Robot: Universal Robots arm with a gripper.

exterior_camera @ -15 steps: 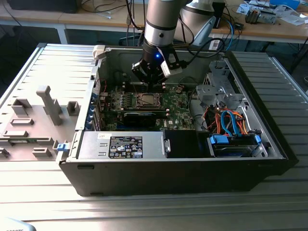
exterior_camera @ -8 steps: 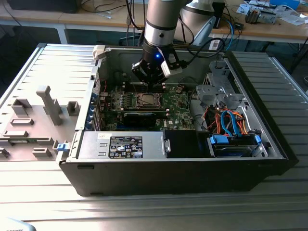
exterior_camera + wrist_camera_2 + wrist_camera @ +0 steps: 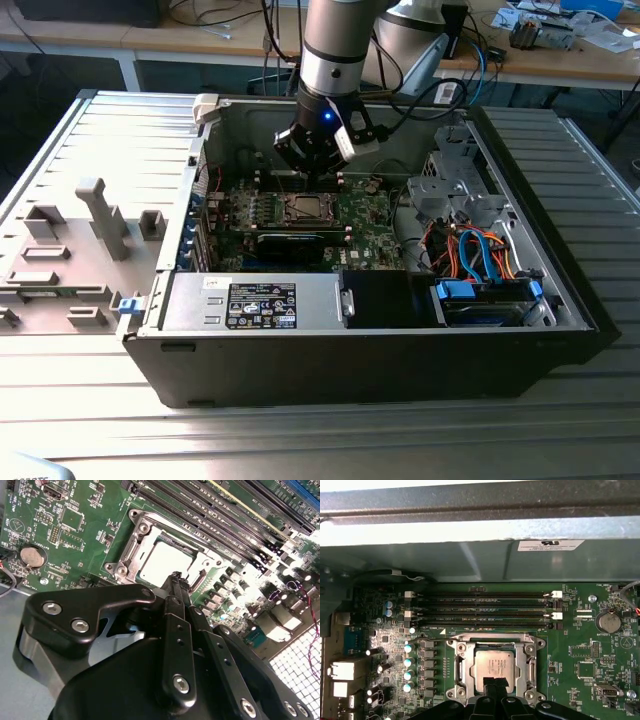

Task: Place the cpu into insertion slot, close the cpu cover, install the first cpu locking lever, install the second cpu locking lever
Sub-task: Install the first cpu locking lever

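First wrist view: hand [image 3: 493,682] above cpu [image 3: 492,666] (seated in insertion slot [image 3: 527,664]).

silver-grey tubular arm [image 3: 334,45], blue light [image 3: 327,116] glowing near its wrist, matte black gripper [image 3: 176,579], jointed link bars [image 3: 177,645], rounded black housing [image 3: 95,605], shiny silver screw heads [image 3: 181,682]

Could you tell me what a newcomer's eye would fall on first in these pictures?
The bright silver cpu, framed by the cpu cover, stands out mid-board on the green motherboard in both wrist views. The black claw, shut, hangs just over its edge, inside the open computer case in the exterior view.
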